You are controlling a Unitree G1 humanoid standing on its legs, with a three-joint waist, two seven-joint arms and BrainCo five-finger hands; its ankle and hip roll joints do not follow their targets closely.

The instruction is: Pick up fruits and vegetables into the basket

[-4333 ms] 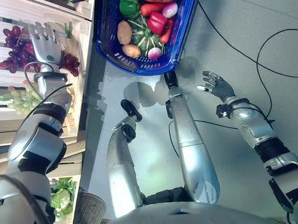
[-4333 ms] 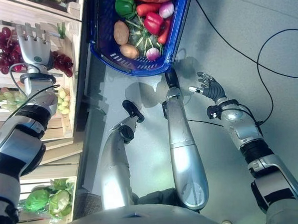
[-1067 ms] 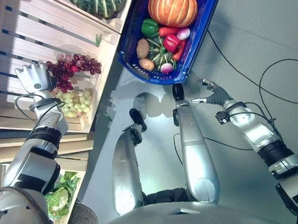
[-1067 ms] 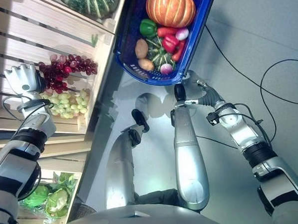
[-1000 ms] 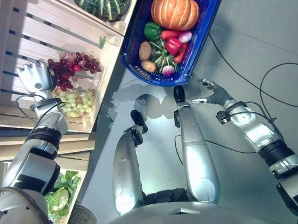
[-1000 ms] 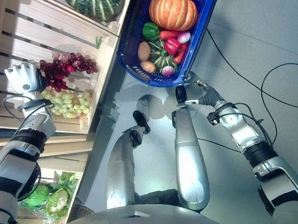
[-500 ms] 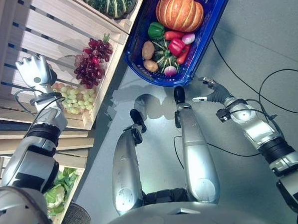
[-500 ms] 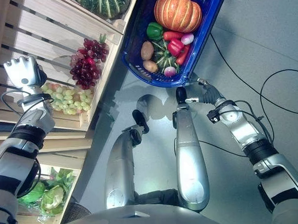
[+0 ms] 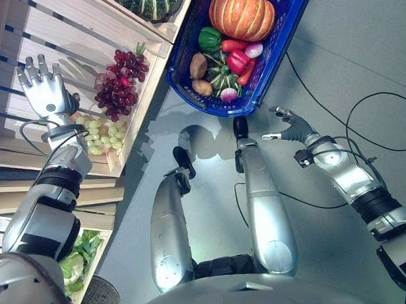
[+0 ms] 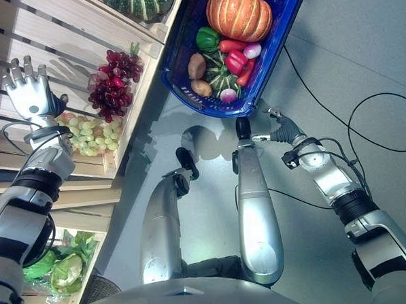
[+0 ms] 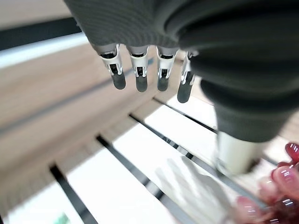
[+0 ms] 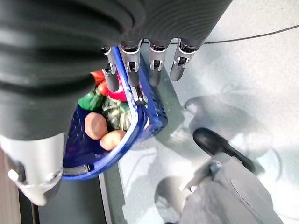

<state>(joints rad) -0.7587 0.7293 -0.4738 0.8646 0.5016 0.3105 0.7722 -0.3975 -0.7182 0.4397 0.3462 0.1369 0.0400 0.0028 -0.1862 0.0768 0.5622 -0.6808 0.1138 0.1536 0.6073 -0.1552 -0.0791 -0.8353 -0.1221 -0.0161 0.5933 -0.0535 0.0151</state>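
With its left hand [image 9: 44,92] spread and empty at upper left, it should slide right onto the red grapes [image 9: 118,88], gripping the stem; its right hand [image 9: 288,126] hangs relaxed below the basket [image 9: 282,35].

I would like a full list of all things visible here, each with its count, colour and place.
basket: one, blue, on the floor ahead
pumpkin: one, orange, far end of the basket
peppers: one green, one red, middle of the basket
potatoes: two, brown, near end of the basket
crates: several, pale wood, left of the basket
red grapes: one bunch, in one crate
green grapes: one bunch, nearer in the crate
left hand: open, over the crate
right hand: open, near the basket
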